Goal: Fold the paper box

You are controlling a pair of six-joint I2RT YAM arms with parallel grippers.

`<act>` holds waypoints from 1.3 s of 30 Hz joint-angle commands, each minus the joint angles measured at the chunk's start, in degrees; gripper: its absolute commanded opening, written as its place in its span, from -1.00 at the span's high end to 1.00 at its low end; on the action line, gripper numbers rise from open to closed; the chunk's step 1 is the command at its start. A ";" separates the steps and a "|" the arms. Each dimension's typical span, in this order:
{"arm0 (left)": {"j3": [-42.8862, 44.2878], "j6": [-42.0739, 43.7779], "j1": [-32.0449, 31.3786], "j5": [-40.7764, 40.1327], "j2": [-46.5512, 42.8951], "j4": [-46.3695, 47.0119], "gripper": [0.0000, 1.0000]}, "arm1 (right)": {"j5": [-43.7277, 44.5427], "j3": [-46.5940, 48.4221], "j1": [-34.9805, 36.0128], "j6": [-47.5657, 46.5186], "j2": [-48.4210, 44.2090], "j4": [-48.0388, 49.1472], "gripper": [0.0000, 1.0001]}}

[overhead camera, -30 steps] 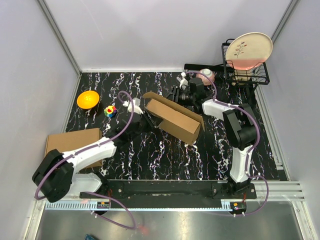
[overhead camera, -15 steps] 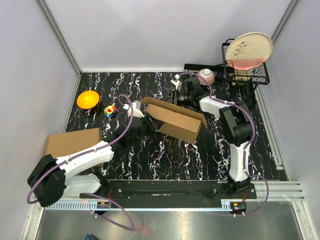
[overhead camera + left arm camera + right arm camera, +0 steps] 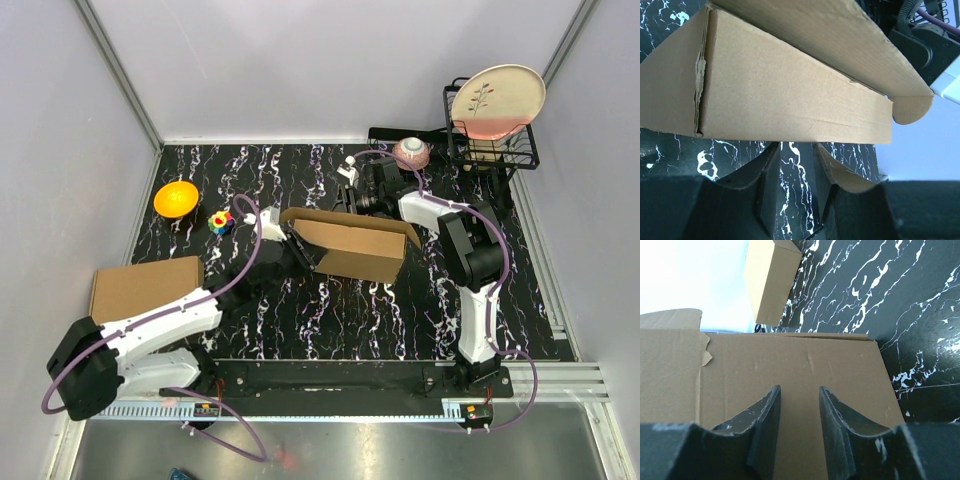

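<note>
The paper box (image 3: 350, 245), plain brown cardboard with a raised flap, lies in the middle of the table, its long side nearly parallel to the front edge. My left gripper (image 3: 291, 247) is at the box's left end. In the left wrist view the paper box (image 3: 790, 100) fills the top, and my left gripper (image 3: 795, 150) is open just under its lower edge, with only table between its fingers. My right gripper (image 3: 362, 196) is behind the box. In the right wrist view my right gripper (image 3: 799, 390) is open over a flat panel of the paper box (image 3: 790, 360), gripping nothing.
A second brown carton (image 3: 145, 285) lies at the left edge and shows in the right wrist view as well (image 3: 771, 280). An orange bowl (image 3: 175, 198) and a colourful toy (image 3: 221, 221) sit at the back left. A pink bowl (image 3: 411, 152) and a black wire rack (image 3: 500, 150) holding a plate (image 3: 497, 100) stand at the back right.
The box has turned from a diagonal lie to nearly square with the table's front edge. My left gripper has followed its left end forward, and my right gripper has shifted left behind it.
</note>
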 commanded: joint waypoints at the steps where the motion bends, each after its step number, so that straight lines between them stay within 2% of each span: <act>1: -0.09 -0.53 -0.88 -3.20 -3.01 -0.07 0.30 | -4.08 2.48 0.55 -3.50 0.36 -4.13 0.13; 13: -0.79 1.84 -1.24 -7.50 -10.92 -5.17 0.27 | 4.79 3.80 -0.50 -4.82 -1.40 -9.15 0.13; 24: 2.10 8.16 -1.15 -13.04 -17.25 -9.73 0.20 | 13.14 8.01 -2.96 -2.89 -2.45 -11.96 0.10; 32: 6.06 15.01 -0.27 -18.31 -21.30 -13.08 0.12 | 29.65 13.01 -5.95 -2.10 -8.86 -16.17 0.03; 35: 8.78 18.00 2.27 -18.41 -22.26 -14.93 0.09 | 38.00 16.97 -6.30 -3.41 -12.38 -22.13 -0.03; 39: 12.82 21.26 7.89 -15.96 -21.92 -18.44 0.06 | 47.67 17.86 -6.30 -4.47 -19.57 -24.96 -0.11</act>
